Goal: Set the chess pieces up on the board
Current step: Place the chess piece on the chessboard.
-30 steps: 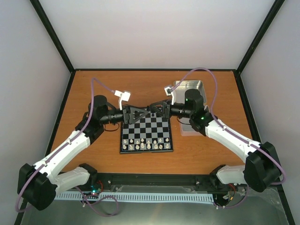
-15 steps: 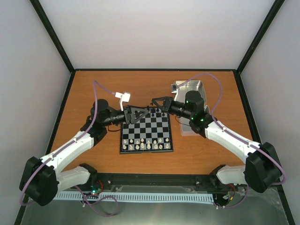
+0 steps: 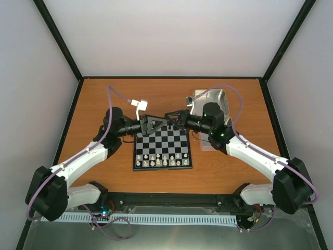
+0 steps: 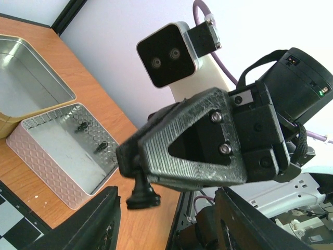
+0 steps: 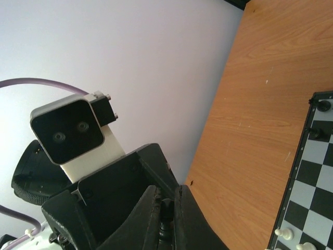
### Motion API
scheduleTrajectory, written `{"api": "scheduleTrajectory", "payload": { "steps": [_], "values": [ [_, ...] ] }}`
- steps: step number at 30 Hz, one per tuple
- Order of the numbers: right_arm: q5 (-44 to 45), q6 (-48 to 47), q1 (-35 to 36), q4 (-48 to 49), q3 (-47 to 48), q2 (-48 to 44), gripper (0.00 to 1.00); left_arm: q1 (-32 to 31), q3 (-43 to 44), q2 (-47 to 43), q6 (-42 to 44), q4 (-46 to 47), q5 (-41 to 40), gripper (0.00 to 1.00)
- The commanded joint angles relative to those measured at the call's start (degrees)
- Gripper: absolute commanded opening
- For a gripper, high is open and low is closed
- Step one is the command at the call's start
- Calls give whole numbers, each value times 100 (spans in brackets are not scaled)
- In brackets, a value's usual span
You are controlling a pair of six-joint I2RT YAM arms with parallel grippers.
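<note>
The board (image 3: 162, 148) lies at the table's middle, with white pieces (image 3: 161, 159) along its near rows. Two black chess pieces (image 5: 323, 105) stand at its far corner in the right wrist view. Both grippers meet tip to tip just above the board's far edge. My right gripper (image 5: 167, 192) is shut on a black chess piece (image 5: 165, 216). In the left wrist view that piece (image 4: 141, 194) hangs base down from the right gripper (image 4: 130, 159). It sits between the spread fingers (image 4: 99, 224) of my left gripper (image 4: 167, 208), which is open and not touching it.
A silver tin (image 4: 31, 83) stands at the back right of the table (image 3: 104, 94). Beside it a pink patterned tin (image 4: 62, 151) holds two black pieces (image 4: 80, 126). In the top view the right arm covers most of that tin.
The two grippers have drawn together over the board's far edge, the right one shifting left with its piece. The left arm's elbow has swung towards the back.
</note>
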Motion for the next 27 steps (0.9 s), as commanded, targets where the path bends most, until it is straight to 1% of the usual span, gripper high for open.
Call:
{"api": "scheduleTrajectory", "payload": {
  "steps": [1, 5, 7, 9, 12, 14, 17, 21, 24, 27],
  "values": [
    [-141, 133, 93, 164, 78, -51, 6, 37, 330, 135, 65, 219, 62, 49],
    [-152, 151, 126, 174, 65, -35, 6, 37, 383, 159, 96, 167, 18, 38],
    [-148, 154, 136, 146, 58, -39, 6, 37, 398, 179, 109, 161, 51, 29],
    [-125, 151, 137, 125, 66, -48, 6, 37, 390, 186, 178, 94, 65, 22],
    [-110, 105, 137, -27, 115, -48, 6, 37, 395, 158, 406, -117, 56, 14],
    [-118, 54, 137, -159, 173, -50, 9, 37, 468, 118, 688, -389, 97, 9],
    [-183, -121, 137, -669, 433, -22, 15, 37, 684, 35, 1262, -906, 214, 6],
    [-262, -429, 136, -1099, 697, -48, 36, 37, 909, -18, 1982, -1663, 369, 6],
    [-391, -847, 129, -1625, 975, -21, 40, 37, 1118, -97, 2647, -2349, 560, 6],
    [-684, -1318, 129, -2023, 1179, -15, 39, 37, 1245, -236, 3239, -2836, 660, 6]
  ]
}}
